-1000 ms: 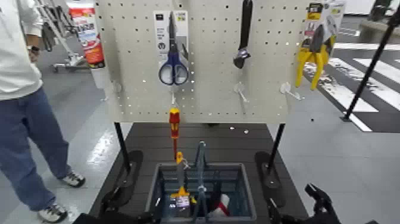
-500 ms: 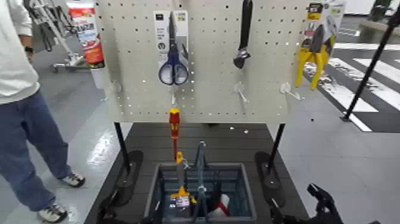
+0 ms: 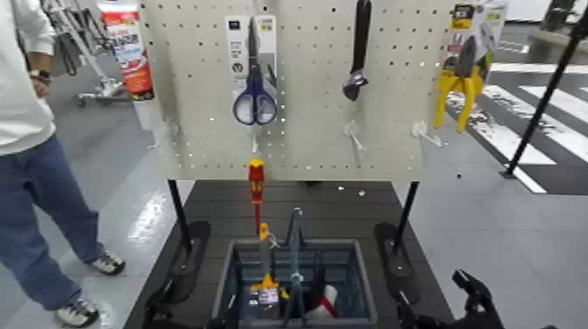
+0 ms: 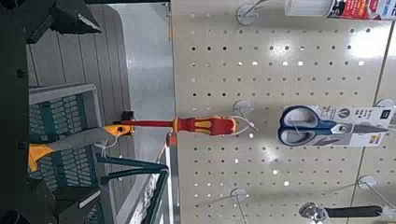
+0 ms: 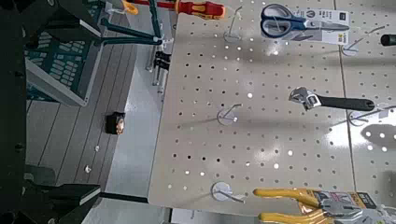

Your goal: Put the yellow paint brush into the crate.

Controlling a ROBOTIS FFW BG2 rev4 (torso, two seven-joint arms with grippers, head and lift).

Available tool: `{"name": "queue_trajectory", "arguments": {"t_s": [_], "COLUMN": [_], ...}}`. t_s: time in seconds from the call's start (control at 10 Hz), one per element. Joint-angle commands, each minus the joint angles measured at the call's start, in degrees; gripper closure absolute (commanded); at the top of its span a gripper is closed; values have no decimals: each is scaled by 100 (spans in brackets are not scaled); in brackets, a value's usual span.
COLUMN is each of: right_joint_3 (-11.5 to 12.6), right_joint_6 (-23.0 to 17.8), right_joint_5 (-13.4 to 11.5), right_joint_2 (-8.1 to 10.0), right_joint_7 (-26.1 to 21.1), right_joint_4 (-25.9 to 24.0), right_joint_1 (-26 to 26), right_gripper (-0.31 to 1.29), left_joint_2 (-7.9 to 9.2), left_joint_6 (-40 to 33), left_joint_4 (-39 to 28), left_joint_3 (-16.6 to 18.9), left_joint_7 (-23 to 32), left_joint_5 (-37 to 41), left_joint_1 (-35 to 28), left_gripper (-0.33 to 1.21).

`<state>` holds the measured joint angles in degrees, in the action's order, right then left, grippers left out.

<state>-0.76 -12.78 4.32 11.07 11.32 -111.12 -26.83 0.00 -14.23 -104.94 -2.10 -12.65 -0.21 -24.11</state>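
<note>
since a second ago only the person (image 3: 31, 157) in white top and blue jeans has shifted, now further toward the view's left edge; tools and arms are unchanged. beige perforated pegboard (image 3: 306, 87) carries blue-handled scissors (image 3: 254, 96), a black adjustable wrench (image 3: 357, 52) and yellow-handled pliers (image 3: 462, 83); a red-and-yellow screwdriver (image 3: 255, 188) hangs at its lower edge. small grey-blue slatted plastic crate (image 3: 363, 289) sits on the dark platform's near edge. slim grey-handled yellow paint brush (image 3: 264, 262) stands inside the crate, left of its arched handle. left gripper (image 3: 162, 311) and right gripper (image 3: 468, 297) are low beside the crate; cannot tell either claw's state.
</note>
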Motion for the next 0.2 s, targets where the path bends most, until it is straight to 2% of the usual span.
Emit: {"name": "queue_trajectory", "arguments": {"t_s": [0.1, 0.2], "right_joint_3": [-30, -30], "right_joint_6": [-40, -40], "right_joint_5": [-80, -80], "right_joint_2": [-9, 0], "right_joint_7": [-156, -174], "right_joint_4": [-24, -41], "right_joint_1": [-42, -59], "right_gripper": [15, 15], "left_joint_2": [-475, -475], "left_joint_6": [-1, -1], "left_joint_4": [0, 0], "left_joint_3": [-10, -18], "left_joint_7": [0, 0], "left_joint_5": [-5, -14], "left_joint_1": [3, 12], "left_gripper": [9, 9]}}
